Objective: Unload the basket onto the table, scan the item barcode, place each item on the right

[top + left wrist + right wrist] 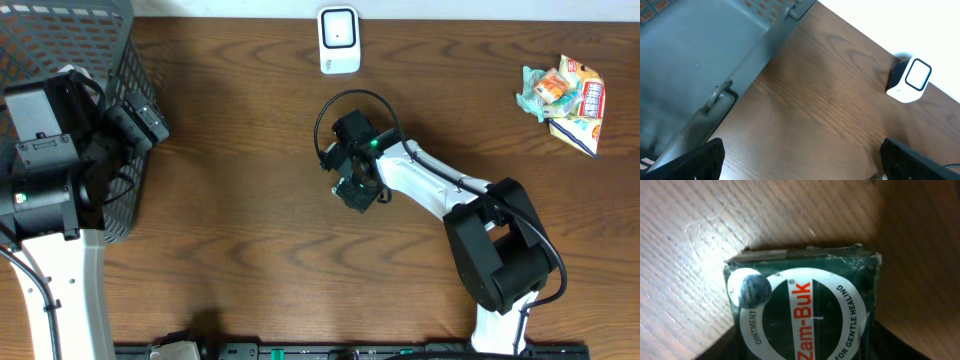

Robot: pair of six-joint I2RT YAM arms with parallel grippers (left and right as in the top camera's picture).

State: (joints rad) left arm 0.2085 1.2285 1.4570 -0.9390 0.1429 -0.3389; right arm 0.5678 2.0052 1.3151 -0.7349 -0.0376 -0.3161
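Far left, overhead: we see one grey mesh basket [128,55] on the tabletop [240,220], with the left arm [45,190] over its near edge. The left tool [800,150] shows best in the left wrist view. Its two fingers [697,162] sit at the bottom corners of the frame, wide apart, with only bare wood between them. That view also gives the basket's solid grey rim and a handle bracket up close, which the overhead does not resolve.

Centre, top edge: one white scanner [339,40] stands upright on the tabletop. The left wrist view catches it too, from the side, at its right edge. The right wrist view does not show it.

Centre: the right tool [358,190] is down at the tabletop, well apart from the scanner. From overhead the task's item is mostly hidden under it, just a dark patch. Only the right wrist view shows it properly: one dark green box [805,305], lying flat on the wood, with "Zam-Buk" in red plus "OINTMENT" and "FOR GENTLE HEALING" around a white ring. Dark finger shapes flank the box at both lower corners. We cannot tell whether they press on it or stand just off it.

Right of centre: the right arm [490,240] runs down to the near edge.

Far right, top: a small heap of snack packets [565,100], seen overhead only, and too bunched for us to count.

Counts: two arms, two tools, one basket, one scanner, one box.
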